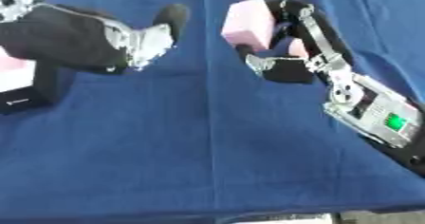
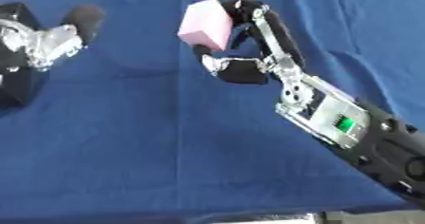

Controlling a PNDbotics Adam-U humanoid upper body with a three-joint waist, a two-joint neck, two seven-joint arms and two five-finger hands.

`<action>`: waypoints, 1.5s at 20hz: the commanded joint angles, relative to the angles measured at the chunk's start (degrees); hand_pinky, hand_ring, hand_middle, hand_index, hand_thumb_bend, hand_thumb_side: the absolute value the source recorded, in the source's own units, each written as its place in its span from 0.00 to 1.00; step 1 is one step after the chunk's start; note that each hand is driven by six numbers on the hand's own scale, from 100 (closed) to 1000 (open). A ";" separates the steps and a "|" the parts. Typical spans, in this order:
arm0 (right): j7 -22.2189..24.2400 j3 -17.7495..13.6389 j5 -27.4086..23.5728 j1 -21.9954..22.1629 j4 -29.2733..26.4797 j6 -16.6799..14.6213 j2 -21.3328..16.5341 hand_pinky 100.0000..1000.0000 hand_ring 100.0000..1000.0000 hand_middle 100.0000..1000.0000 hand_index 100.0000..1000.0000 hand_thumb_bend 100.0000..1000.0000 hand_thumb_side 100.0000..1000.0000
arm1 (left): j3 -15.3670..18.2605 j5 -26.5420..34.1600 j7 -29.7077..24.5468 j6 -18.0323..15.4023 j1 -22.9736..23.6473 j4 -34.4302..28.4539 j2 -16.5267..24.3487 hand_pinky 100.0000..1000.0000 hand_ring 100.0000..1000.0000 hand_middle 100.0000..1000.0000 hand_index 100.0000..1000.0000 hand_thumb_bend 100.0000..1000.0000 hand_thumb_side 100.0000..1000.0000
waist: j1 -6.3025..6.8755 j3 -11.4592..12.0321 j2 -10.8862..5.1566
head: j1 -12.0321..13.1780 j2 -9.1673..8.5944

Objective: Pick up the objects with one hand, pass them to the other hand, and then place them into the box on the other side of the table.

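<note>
The right hand (image 2: 249,52) holds a pink block (image 2: 206,23) in the upper middle of the frame, fingers curled behind it and the thumb under it, above the blue cloth of the counter (image 1: 207,161). The block is box-shaped with soft-looking, matte faces. The left hand (image 1: 153,35) is at the upper left with relaxed fingers holding nothing, and wide bare cloth lies below both hands.

Pale pink foam block (image 2: 205,23) partly covered by the black right hand (image 2: 249,52), left hand (image 1: 141,40) blurred, pink-and-black box (image 1: 18,83) cut off at the left edge
</note>
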 commanded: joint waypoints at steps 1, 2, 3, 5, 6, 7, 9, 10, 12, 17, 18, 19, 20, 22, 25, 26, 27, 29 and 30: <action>0.44 -0.25 1.35 -0.92 -0.70 -0.93 -1.24 0.40 0.59 0.47 0.51 0.00 0.00 | -0.27 -2.69 -0.63 0.29 -1.42 -0.59 -0.17 0.88 0.78 0.78 0.79 0.02 0.44 | -0.12 -0.03 -1.43 | -0.22 -0.11; 0.62 -0.22 1.75 -0.97 -0.70 -1.17 -1.18 0.40 0.59 0.47 0.51 0.00 0.00 | -0.45 -3.64 -1.03 0.20 -1.46 -0.59 -0.33 0.89 0.78 0.79 0.79 0.05 0.43 | -0.12 -0.07 -1.42 | -0.22 -0.11; 0.79 -0.17 2.10 -0.99 -0.70 -1.36 -1.11 0.40 0.59 0.47 0.51 0.00 0.00 | -0.59 -4.51 -1.45 0.11 -1.45 -0.59 -0.48 0.88 0.78 0.79 0.79 0.06 0.42 | -0.12 -0.11 -1.41 | -0.22 -0.11; 1.18 0.02 2.81 -1.05 -0.70 -1.77 -0.94 0.41 0.59 0.47 0.51 0.00 0.00 | -0.80 -5.89 -2.22 -0.01 -1.39 -0.59 -0.78 0.88 0.78 0.79 0.79 0.09 0.40 | -0.12 -0.22 -1.38 | -0.14 -0.11; 1.38 0.15 3.15 -1.07 -0.70 -1.94 -0.85 0.41 0.59 0.47 0.51 0.00 0.00 | -0.90 -6.49 -2.63 -0.09 -1.38 -0.59 -0.93 0.88 0.78 0.79 0.80 0.11 0.40 | -0.12 -0.27 -1.37 | -0.11 -0.11; 1.56 0.29 3.43 -1.11 -0.70 -2.02 -0.73 0.41 0.59 0.47 0.51 0.00 0.00 | -1.03 -7.05 -3.13 -0.12 -1.39 -0.59 -1.12 0.88 0.79 0.79 0.80 0.11 0.40 | -0.12 -0.31 -1.34 | -0.10 -0.11; 1.74 0.53 3.70 -1.22 -0.70 -1.96 -0.53 0.40 0.59 0.47 0.51 0.00 0.00 | -1.19 -7.77 -4.28 -0.11 -1.31 -0.59 -1.76 0.90 0.79 0.80 0.80 0.11 0.43 | -0.06 -0.39 -1.29 | 0.05 -0.11; 1.76 0.63 3.75 -1.31 -0.70 -1.92 -0.45 0.40 0.59 0.47 0.51 0.00 0.00 | -1.08 -7.93 -4.87 -0.12 -1.16 -0.59 -2.19 0.90 0.79 0.80 0.80 0.11 0.43 | -0.04 -0.43 -1.26 | 0.13 -0.11; 1.83 0.83 3.97 -1.51 -0.70 -2.05 -0.30 0.41 0.59 0.47 0.51 0.00 0.00 | -0.82 -8.26 -5.70 -0.28 -1.00 -0.59 -2.93 0.90 0.79 0.80 0.81 0.13 0.43 | -0.01 -0.56 -1.22 | 0.25 -0.11; 2.55 1.54 5.28 -1.81 -0.70 -3.12 -0.04 0.41 0.59 0.47 0.51 0.00 0.00 | -1.26 -10.45 -8.38 -0.72 -1.06 -0.59 -3.79 0.89 0.80 0.80 0.82 0.20 0.41 | 0.01 -0.96 -1.17 | 0.87 -0.11; 2.79 1.70 5.62 -1.84 -0.70 -3.34 0.03 0.41 0.59 0.47 0.51 0.00 0.00 | -1.22 -10.91 -8.58 -0.70 -1.04 -0.59 -3.98 0.89 0.80 0.80 0.82 0.21 0.41 | 0.01 -1.01 -1.15 | 0.94 -0.11; 2.97 1.81 5.91 -1.87 -0.70 -3.54 0.12 0.41 0.59 0.47 0.51 0.00 0.00 | -1.20 -11.42 -8.74 -0.67 -1.02 -0.59 -4.14 0.89 0.80 0.80 0.82 0.22 0.40 | 0.00 -1.07 -1.14 | 1.00 -0.11; 3.08 1.88 6.09 -1.88 -0.70 -3.69 0.18 0.41 0.59 0.47 0.51 0.00 0.00 | -1.21 -11.88 -8.88 -0.66 -0.99 -0.59 -4.27 0.89 0.80 0.80 0.83 0.26 0.40 | -0.01 -1.12 -1.13 | 1.04 -0.11; 3.09 1.95 6.34 -1.93 -0.70 -3.87 0.27 0.41 0.59 0.47 0.51 0.00 0.00 | -1.28 -13.03 -9.18 -0.73 -0.92 -0.59 -4.52 0.88 0.80 0.80 0.83 0.29 0.39 | -0.03 -1.22 -1.14 | 1.16 -0.11; 3.10 2.15 6.72 -1.99 -0.70 -4.06 0.45 0.40 0.59 0.47 0.50 0.00 0.00 | -1.29 -14.51 -9.58 -0.75 -0.77 -0.59 -5.00 0.88 0.80 0.81 0.84 0.32 0.38 | -0.08 -1.30 -1.14 | 1.35 -0.11; 3.11 2.21 6.89 -2.01 -0.70 -4.14 0.53 0.40 0.59 0.47 0.50 0.00 0.00 | -1.26 -15.00 -9.66 -0.71 -0.70 -0.59 -5.13 0.88 0.80 0.81 0.84 0.33 0.38 | -0.09 -1.33 -1.14 | 1.43 -0.11; 3.11 2.27 7.08 -2.03 -0.70 -4.24 0.60 0.40 0.58 0.47 0.50 0.00 0.00 | -1.24 -15.52 -9.74 -0.61 -0.63 -0.59 -5.24 0.88 0.81 0.81 0.85 0.34 0.38 | -0.11 -1.38 -1.13 | 1.56 -0.11; 3.12 2.36 7.54 -2.02 -0.70 -4.53 0.70 0.40 0.58 0.46 0.50 0.00 0.00 | -1.19 -16.43 -9.89 -0.35 -0.44 -0.59 -5.43 0.88 0.81 0.81 0.85 0.34 0.39 | -0.15 -1.47 -1.11 | 1.74 -0.11; 3.17 2.43 7.85 -2.00 -0.70 -4.73 0.75 0.40 0.58 0.46 0.50 0.00 0.00 | -1.12 -16.86 -9.90 -0.16 -0.33 -0.58 -5.50 0.88 0.81 0.81 0.84 0.35 0.39 | -0.16 -1.52 -1.09 | 1.81 -0.11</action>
